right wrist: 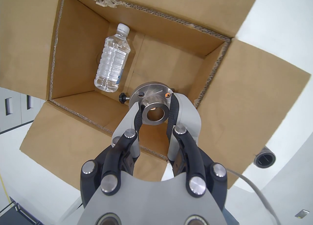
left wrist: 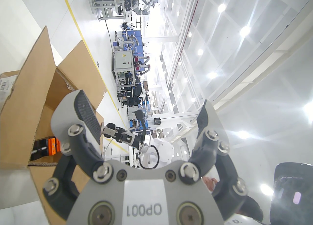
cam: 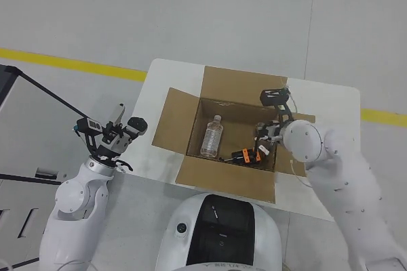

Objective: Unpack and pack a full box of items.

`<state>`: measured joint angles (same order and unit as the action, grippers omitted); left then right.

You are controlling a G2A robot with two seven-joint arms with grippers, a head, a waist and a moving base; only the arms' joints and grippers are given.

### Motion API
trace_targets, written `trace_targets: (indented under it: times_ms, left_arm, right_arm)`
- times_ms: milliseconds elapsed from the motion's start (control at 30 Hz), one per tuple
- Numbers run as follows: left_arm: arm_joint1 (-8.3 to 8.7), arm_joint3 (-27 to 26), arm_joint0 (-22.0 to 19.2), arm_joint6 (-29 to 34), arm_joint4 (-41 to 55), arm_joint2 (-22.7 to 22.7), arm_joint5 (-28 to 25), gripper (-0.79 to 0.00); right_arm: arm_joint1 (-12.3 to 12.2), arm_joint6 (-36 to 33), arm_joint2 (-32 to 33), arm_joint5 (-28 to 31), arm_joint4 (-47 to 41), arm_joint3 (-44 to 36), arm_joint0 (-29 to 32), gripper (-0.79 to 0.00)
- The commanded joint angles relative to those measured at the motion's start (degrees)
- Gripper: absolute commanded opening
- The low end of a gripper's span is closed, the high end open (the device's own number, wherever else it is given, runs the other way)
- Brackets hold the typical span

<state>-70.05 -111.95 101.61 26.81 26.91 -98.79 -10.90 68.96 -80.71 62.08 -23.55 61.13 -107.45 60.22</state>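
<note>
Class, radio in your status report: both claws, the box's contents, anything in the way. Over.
Left claw open, empty, beside box. Right claw shut on metal hub, above open box. Bottle lying flat inside; orange-black clamp lying near right claw.

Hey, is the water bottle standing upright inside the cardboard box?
No, the water bottle lies on its side on the floor of the cardboard box.

We can't see metal hub's (right wrist: 152,92) underside; right gripper's (right wrist: 155,106) fingers (right wrist: 187,113) cover its sides. Just past fingertips a black knob (right wrist: 122,97) shows, rest hidden. Beside left gripper's (left wrist: 142,100) finger (left wrist: 84,111), orange tool (left wrist: 50,146) sits partly behind box wall (left wrist: 24,113).
</note>
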Motion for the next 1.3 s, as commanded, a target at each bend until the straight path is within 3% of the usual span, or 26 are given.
trace_targets:
  times_ms: [0, 200, 433, 867, 900, 933, 1000, 1267]
  left_arm:
    - [0.0, 0.0, 0.0, 0.0, 0.0, 0.0, 0.0, 0.0]
    - [0.0, 0.0, 0.0, 0.0, 0.0, 0.0, 0.0, 0.0]
    - [0.0, 0.0, 0.0, 0.0, 0.0, 0.0, 0.0, 0.0]
    - [0.0, 0.0, 0.0, 0.0, 0.0, 0.0, 0.0, 0.0]
    - [0.0, 0.0, 0.0, 0.0, 0.0, 0.0, 0.0, 0.0]
    - [0.0, 0.0, 0.0, 0.0, 0.0, 0.0, 0.0, 0.0]
    - [0.0, 0.0, 0.0, 0.0, 0.0, 0.0, 0.0, 0.0]
    - [0.0, 0.0, 0.0, 0.0, 0.0, 0.0, 0.0, 0.0]
  right_arm:
    - [0.57, 0.96, -2.36, -0.98, 0.7, 2.59, -0.81, -0.785]
    - [2.36, 4.9, -6.86, -4.1, 1.39, 13.91, -4.72, -0.785]
    - [4.24, 11.91, -10.95, -2.96, 0.48, 26.74, -7.48, -0.785]
    - [7.7, 27.98, -15.53, -2.09, -1.64, 40.92, -8.8, -0.785]
    - [7.97, 28.81, -15.78, -2.04, -1.84, 41.75, -9.01, -0.757]
    - [8.22, 29.51, -16.03, -2.11, -1.97, 42.5, -9.08, -0.634]
    - [8.64, 30.48, -16.33, -2.17, -2.29, 43.35, -9.29, -0.477]
    - [8.86, 31.73, -14.8, -1.64, -2.43, 42.02, -8.24, -0.462]
